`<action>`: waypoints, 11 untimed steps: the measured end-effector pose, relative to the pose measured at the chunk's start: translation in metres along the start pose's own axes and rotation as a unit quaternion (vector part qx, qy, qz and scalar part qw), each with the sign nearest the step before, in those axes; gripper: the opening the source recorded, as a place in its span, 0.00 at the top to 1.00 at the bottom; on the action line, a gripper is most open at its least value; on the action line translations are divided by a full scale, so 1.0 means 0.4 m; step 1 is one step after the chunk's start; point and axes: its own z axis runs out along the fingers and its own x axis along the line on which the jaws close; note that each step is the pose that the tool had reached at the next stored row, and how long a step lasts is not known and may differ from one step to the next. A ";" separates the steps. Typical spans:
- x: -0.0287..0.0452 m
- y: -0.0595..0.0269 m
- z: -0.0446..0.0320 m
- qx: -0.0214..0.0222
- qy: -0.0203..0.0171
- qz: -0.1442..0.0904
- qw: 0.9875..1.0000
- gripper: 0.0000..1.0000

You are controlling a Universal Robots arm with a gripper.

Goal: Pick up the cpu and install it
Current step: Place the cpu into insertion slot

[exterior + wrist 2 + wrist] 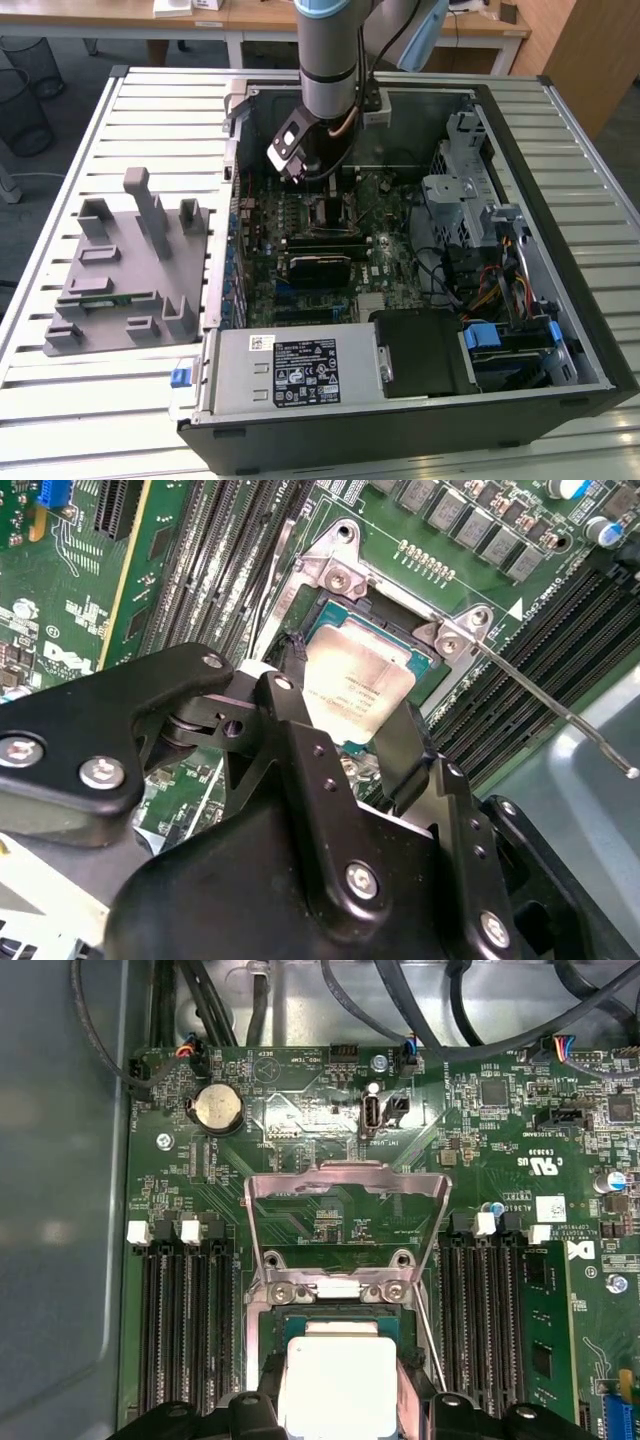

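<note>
The cpu (358,680) is a small square chip with a shiny silver top, lying over the opening of the motherboard socket (440,635). My gripper (345,705) has one black finger on each side of it and is shut on its edges. In the first wrist view the cpu (335,1380) shows bright between the fingers of the gripper (338,1405), just over the socket (340,1322). The socket's metal load plate (345,1210) stands flipped open. In the exterior view the gripper (322,180) hangs low inside the open computer case, over the board's middle.
The socket's thin lever (560,710) sticks out to one side. Black memory slots (180,1330) flank the socket. In the exterior view, a grey fixture plate (130,270) holding a green memory stick (100,298) lies left of the case. A power supply (290,370) and drive cage (480,200) line the case.
</note>
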 end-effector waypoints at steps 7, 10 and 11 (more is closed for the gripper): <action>0.000 0.000 0.004 0.000 0.000 0.000 1.000 0.47; 0.000 -0.001 0.004 0.000 0.000 0.000 1.000 0.47; 0.000 -0.001 0.004 0.000 0.000 0.000 1.000 0.47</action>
